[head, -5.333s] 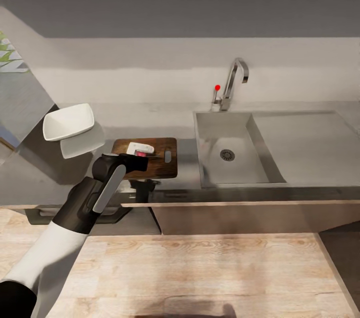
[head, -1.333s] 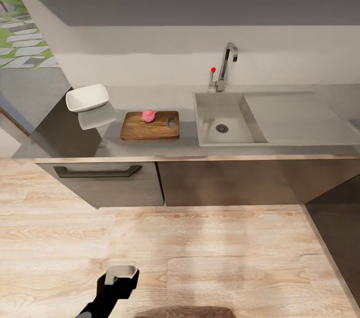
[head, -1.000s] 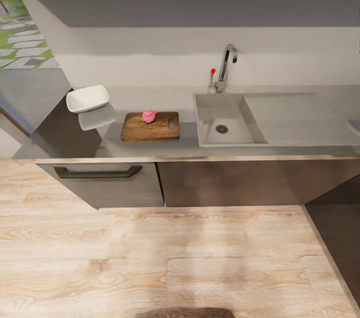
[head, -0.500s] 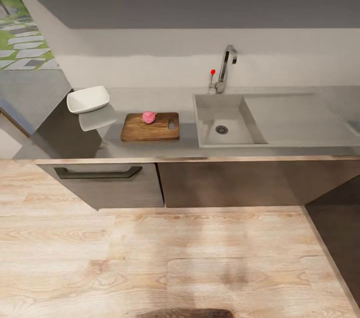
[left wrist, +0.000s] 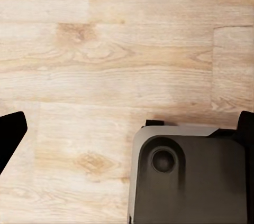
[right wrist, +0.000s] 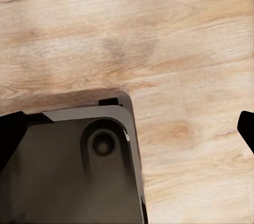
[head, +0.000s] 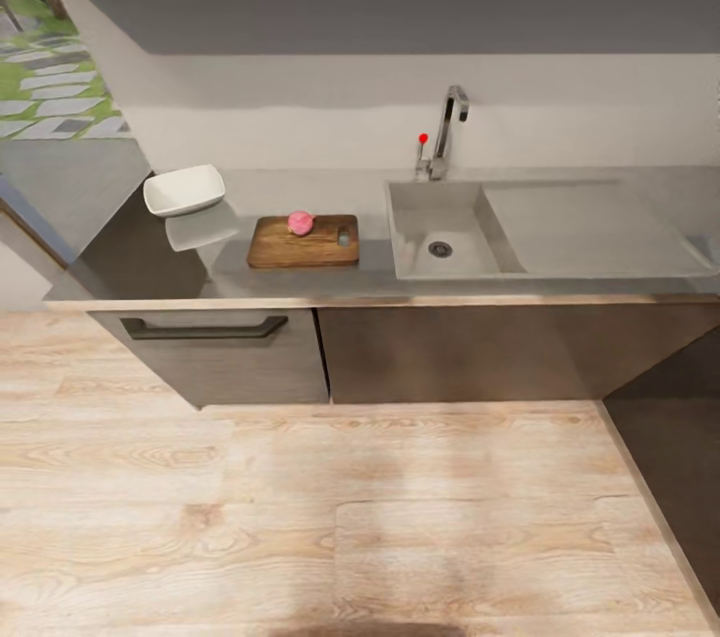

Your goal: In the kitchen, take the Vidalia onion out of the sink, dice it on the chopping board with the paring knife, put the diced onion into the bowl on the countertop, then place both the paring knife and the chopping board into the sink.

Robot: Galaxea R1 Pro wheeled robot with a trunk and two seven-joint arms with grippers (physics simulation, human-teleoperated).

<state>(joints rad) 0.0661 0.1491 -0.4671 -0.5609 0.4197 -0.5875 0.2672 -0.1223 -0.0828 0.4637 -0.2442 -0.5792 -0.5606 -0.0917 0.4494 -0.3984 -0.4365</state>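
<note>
A pink round onion (head: 300, 222) sits on the dark brown chopping board (head: 310, 249), which lies on the grey countertop (head: 300, 279) left of the sink (head: 415, 217). The basin holds nothing but its round drain. The white square bowl (head: 184, 189) stands at the countertop's left end. The paring knife is out of view. In the left wrist view my left gripper (left wrist: 129, 131) is open over the wooden floor, far from the counter. In the right wrist view my right gripper (right wrist: 128, 131) is open as well, with nothing between its fingers.
The chrome tap (head: 447, 122) with its red knob stands behind the basin, and the flat draining panel (head: 590, 227) lies to its right. A drawer with a dark handle (head: 204, 327) is under the board. Light wooden floor (head: 360, 517) separates me from the cabinets. Grey parts of my base (left wrist: 190, 176) show under both wrists.
The left arm has dropped out of the head view. The camera has drawn back and shifted a little. Onion, board and bowl keep their places on the counter.
</note>
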